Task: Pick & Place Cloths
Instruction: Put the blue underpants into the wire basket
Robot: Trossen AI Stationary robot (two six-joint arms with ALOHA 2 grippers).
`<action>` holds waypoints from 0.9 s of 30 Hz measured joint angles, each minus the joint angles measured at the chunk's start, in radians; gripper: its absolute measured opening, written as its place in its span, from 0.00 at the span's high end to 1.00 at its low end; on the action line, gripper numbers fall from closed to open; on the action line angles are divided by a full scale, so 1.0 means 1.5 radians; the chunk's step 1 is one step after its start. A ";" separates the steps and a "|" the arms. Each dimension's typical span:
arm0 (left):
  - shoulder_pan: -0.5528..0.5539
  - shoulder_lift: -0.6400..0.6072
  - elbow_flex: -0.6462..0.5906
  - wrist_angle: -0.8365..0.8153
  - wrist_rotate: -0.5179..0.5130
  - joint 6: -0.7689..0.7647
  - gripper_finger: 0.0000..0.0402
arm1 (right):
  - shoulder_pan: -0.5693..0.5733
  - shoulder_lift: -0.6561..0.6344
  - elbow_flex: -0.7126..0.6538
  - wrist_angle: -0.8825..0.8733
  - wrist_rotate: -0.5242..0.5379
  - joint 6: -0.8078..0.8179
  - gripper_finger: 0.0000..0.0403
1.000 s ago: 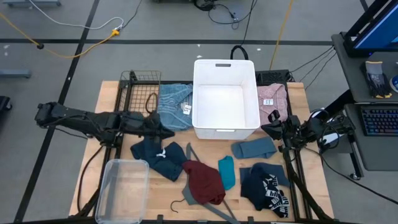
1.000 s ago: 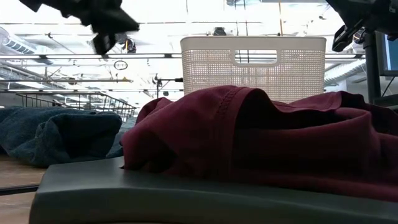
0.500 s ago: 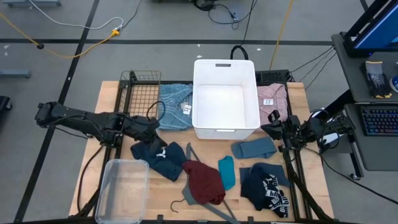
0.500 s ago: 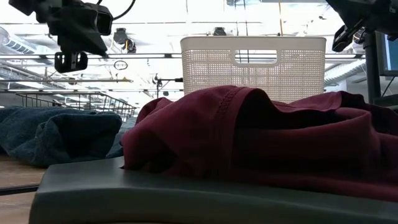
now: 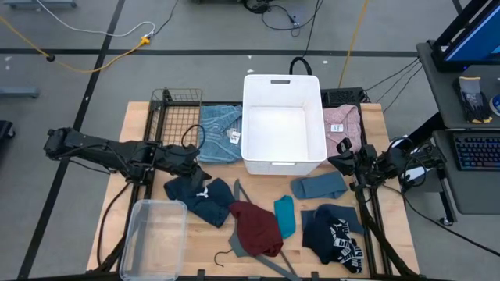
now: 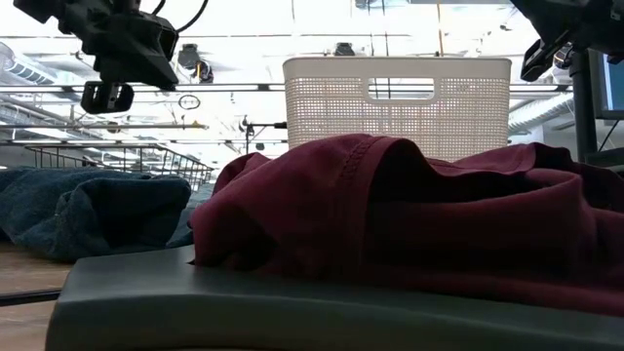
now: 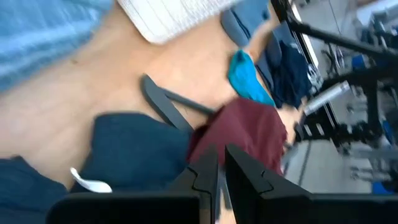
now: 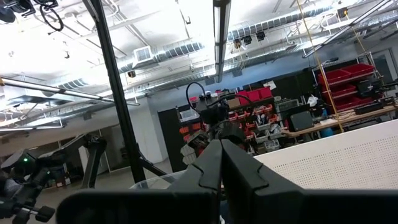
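Several cloths lie flat on the wooden table around a white basket (image 5: 283, 125): navy (image 5: 199, 195), maroon (image 5: 256, 226), teal (image 5: 284, 216), slate-blue (image 5: 319, 186), navy with white print (image 5: 334, 236), light-blue (image 5: 219, 131) and pink (image 5: 342, 129). My left gripper (image 5: 197, 161) hangs shut and empty above the table, just beyond the navy cloth (image 7: 137, 149), tilted down toward it. My right gripper (image 5: 342, 164) waits shut at the table's right edge, pointing upward, holding nothing.
A grey hanger (image 5: 248, 204) lies partly under the maroon cloth. A clear plastic tub (image 5: 152, 234) stands at the near left. A black wire rack (image 5: 176, 117) stands at the far left, beside the light-blue cloth. Bare wood shows between the basket and the navy cloth.
My left gripper has rolled about its own axis and tipped downward, drawing back slightly toward the table's left edge above the navy cloth. It stays shut. No cloth has moved.
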 joint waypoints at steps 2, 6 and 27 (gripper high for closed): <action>0.000 0.000 0.000 0.000 -0.019 0.010 0.92 | 0.000 0.000 0.000 0.000 0.000 0.000 0.99; 0.000 0.000 0.000 0.000 -0.038 0.023 0.92 | 0.000 0.000 0.000 0.000 0.000 0.000 0.99; 0.000 0.075 0.000 -0.094 0.058 0.012 0.92 | 0.000 0.000 0.000 0.000 0.000 0.000 0.99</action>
